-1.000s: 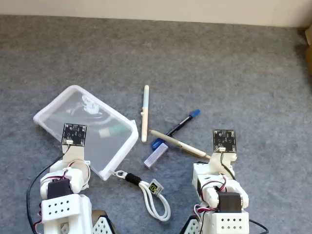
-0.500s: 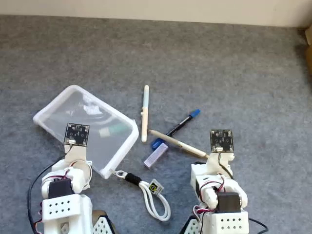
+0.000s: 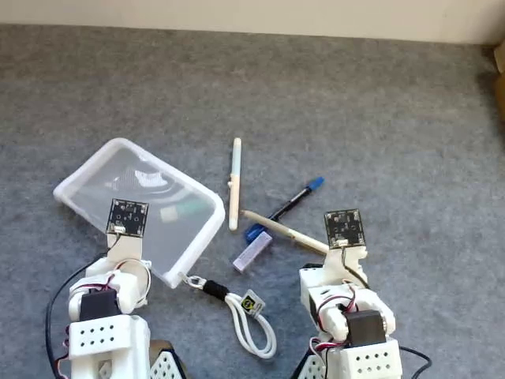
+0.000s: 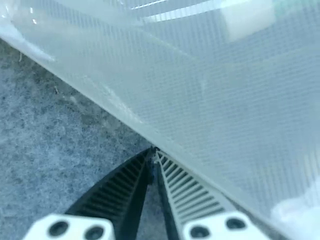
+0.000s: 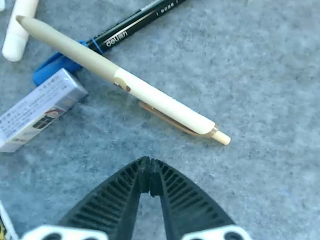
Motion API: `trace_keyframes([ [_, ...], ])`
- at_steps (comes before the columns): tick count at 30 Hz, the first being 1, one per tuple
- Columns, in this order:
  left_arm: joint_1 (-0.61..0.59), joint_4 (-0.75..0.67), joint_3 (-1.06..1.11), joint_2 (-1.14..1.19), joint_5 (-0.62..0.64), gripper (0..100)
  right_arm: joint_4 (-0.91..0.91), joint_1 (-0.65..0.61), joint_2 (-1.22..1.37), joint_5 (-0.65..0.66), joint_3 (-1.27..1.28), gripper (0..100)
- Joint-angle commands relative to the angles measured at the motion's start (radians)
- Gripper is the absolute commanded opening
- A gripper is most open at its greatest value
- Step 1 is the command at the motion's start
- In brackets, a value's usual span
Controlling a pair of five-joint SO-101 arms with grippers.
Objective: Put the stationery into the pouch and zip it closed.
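place: robot workbench | cues: grey felt tabletop, pale wall behind

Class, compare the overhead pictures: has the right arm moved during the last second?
Yes. In the high view the right arm has shifted leftward in the picture, along the cream pen, which has stayed put.

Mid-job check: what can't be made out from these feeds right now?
1. The pouch zip, open or closed: too small in the high view; the left arm covers part of its near-left edge.
2. Whether the left claw pinches the pouch rim: left wrist view, tips meet right at it.
3. A pale block inside the pouch: blurred behind mesh.
4. The beige pen butt end: under the right arm in the high view.
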Motion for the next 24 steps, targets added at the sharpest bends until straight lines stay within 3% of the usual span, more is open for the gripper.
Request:
trace_keyframes([
  [1, -0.054, 0.015, -0.056, -0.007, 0.008, 1, 0.002, -0.012, -0.015, -0.006, 0.096, 0.5],
  [16, -0.186, 0.066, -0.11, -0.007, 0.011, 1, 0.048, -0.018, -0.007, -0.011, -0.311, 0.5],
  [24, -0.197, 0.066, -0.111, -0.007, 0.012, 1, 0.099, -0.018, -0.005, -0.008, -0.509, 0.5],
])
